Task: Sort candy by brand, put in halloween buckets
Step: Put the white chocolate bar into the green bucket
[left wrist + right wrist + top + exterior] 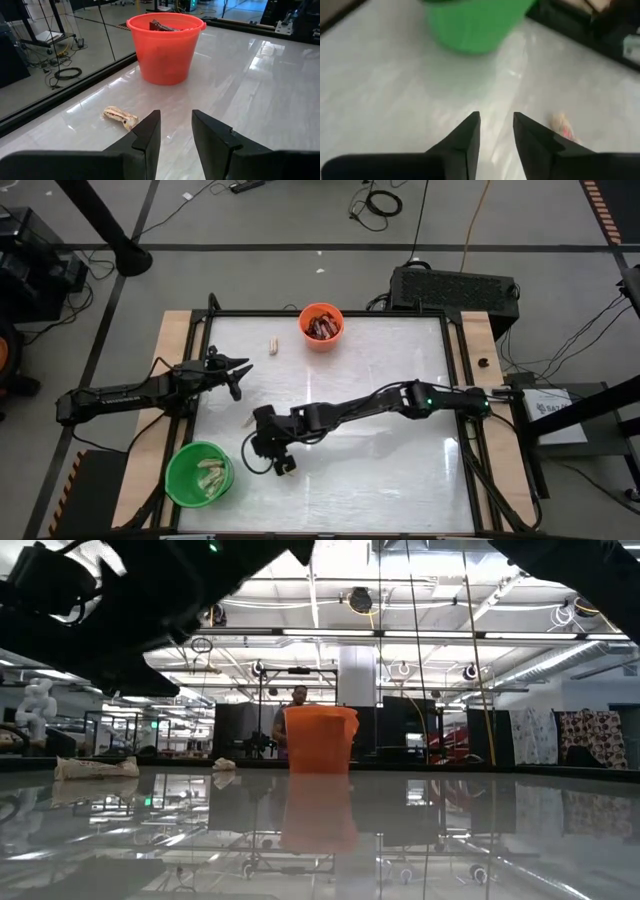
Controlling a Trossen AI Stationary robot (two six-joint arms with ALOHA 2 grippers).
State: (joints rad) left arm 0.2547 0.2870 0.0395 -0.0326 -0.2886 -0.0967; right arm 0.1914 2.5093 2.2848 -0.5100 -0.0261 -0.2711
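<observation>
White tabletop (400, 460): orange bucket (321, 326) at far edge holds dark bars; green bucket (199, 473) at near left holds pale pieces. One cream candy (271, 347) lies beside the orange bucket. Left gripper (238, 376) and right gripper (262, 442) hover, fingers slightly apart, holding nothing.

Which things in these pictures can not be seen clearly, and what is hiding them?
- Brand print on the pale candy near the orange bucket: too small in every view.
- Count of dark bars in that bucket: piled together in the high view, wall-hidden in the left wrist view.
- Green bucket: rim cut off by the right wrist picture's edge.
- Candy beside the right claw: blurred.
- Left claw: nothing between its fingers.
</observation>
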